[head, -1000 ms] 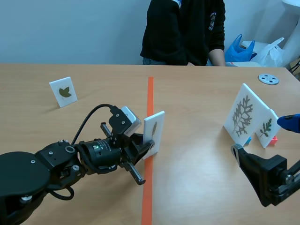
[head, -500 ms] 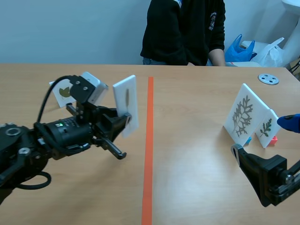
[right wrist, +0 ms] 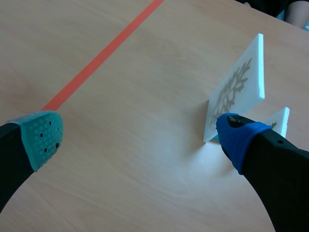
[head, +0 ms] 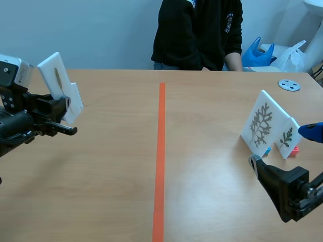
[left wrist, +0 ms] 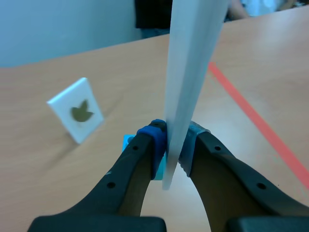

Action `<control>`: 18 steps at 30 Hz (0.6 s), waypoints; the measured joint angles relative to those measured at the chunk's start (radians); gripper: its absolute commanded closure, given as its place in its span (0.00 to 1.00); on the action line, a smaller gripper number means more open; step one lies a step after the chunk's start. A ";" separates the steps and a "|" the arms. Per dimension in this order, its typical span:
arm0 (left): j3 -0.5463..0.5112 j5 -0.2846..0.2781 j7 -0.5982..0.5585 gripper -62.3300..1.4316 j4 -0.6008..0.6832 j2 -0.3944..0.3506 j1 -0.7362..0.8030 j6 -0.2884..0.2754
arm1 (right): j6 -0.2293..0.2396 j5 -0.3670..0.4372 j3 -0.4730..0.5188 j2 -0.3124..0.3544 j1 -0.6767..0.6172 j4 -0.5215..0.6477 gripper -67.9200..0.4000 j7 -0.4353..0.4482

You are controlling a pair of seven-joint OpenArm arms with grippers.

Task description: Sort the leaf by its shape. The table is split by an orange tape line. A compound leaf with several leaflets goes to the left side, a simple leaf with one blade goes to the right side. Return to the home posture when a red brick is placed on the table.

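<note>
**A:** What is nearest?

**B:** The right gripper [head: 282, 148] is hanging low over the near right part of the table [head: 202, 201]. Its fingers are spreading wide with nothing between them.

**A:** And what is lying ahead of it?

**B:** A large card [right wrist: 236, 89] bearing a branching, many-lobed leaf is standing tilted on the right side. A little card [head: 286, 137] with a feathery sprig is leaning just behind it.

**A:** What is the left gripper doing?

**B:** The left gripper [left wrist: 172, 140] is clenching a white card [left wrist: 190, 58] by its lower edge, pads pressing both faces. It is holding the card up off the table, far out over the left side and well away from the orange tape line [head: 160, 151]. A single narrow leaf [head: 57, 78] is showing on the card.

**A:** Is anything standing beyond it?

**B:** A small card [left wrist: 77, 110] with a broad dark leaf is standing on the left side, just behind the raised one.

**A:** And farther off?

**B:** A grey disc [head: 289, 84] is lying at the far right. A person [head: 197, 33] in dark clothing is sitting across the table, with a blue bag [head: 257, 53] beside them.
</note>
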 measured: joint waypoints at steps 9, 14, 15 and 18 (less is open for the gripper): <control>0.013 0.000 -0.104 0.93 -0.349 0.011 -0.186 -0.001 | 0.000 0.000 0.000 0.000 0.000 0.000 0.00 0.000; 0.013 0.000 -0.138 0.93 -0.557 0.017 -0.306 -0.001 | 0.000 0.000 0.000 0.000 0.000 0.000 0.00 0.000; 0.013 0.000 -0.149 0.93 -0.592 0.017 -0.328 -0.001 | 0.000 0.000 0.000 0.000 0.000 0.000 0.00 0.000; 0.013 -0.001 -0.185 0.93 -0.686 0.016 -0.379 -0.001 | 0.000 0.000 0.000 0.000 0.000 0.000 0.00 0.000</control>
